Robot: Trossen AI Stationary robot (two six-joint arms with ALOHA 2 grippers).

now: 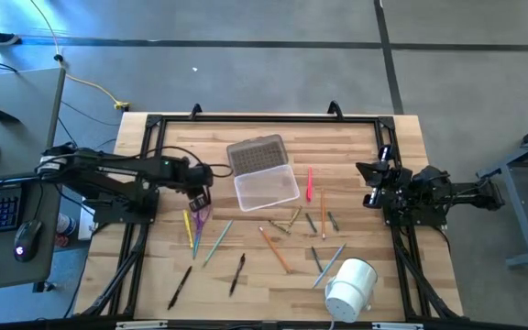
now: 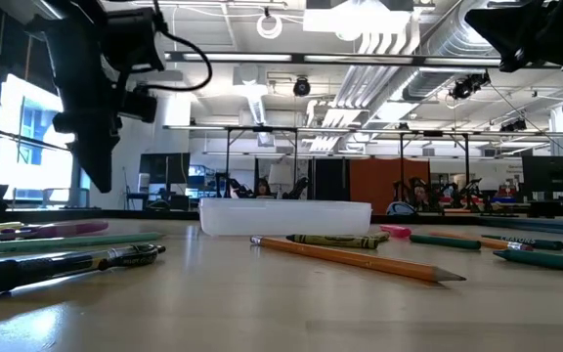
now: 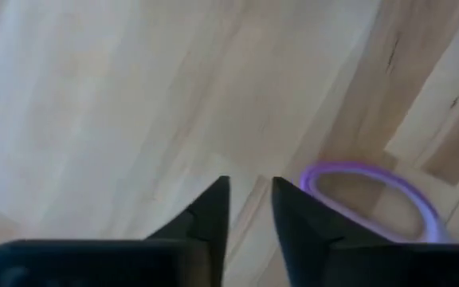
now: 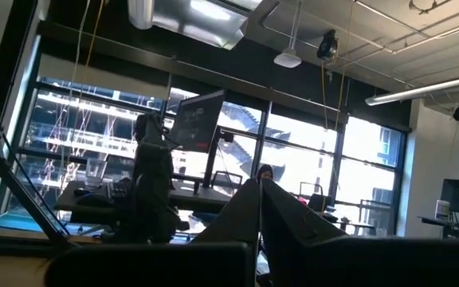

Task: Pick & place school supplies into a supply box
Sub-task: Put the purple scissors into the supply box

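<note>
Pens and pencils lie scattered flat on the wooden table: a yellow one (image 1: 188,225), a teal one (image 1: 218,240), an orange pencil (image 1: 275,249), a pink-red one (image 1: 309,183) and two black pens (image 1: 238,272). The clear supply box (image 1: 266,187) stands at mid-table, its ribbed lid (image 1: 256,153) folded open behind it. My left gripper (image 1: 198,203) hangs pointing down left of the box, open by a narrow gap (image 3: 250,209) with nothing between its fingers. A pair of purple-handled scissors lies on the table just beside it. My right gripper (image 1: 372,183) waits shut (image 4: 259,191) at the right.
A fat white roll (image 1: 349,286) lies near the front right edge. A dark metal frame (image 1: 264,117) runs around the tabletop. In the low view the box (image 2: 284,217) stands behind an orange pencil (image 2: 360,259), and the left gripper (image 2: 99,171) hangs above pens (image 2: 66,259) on the left.
</note>
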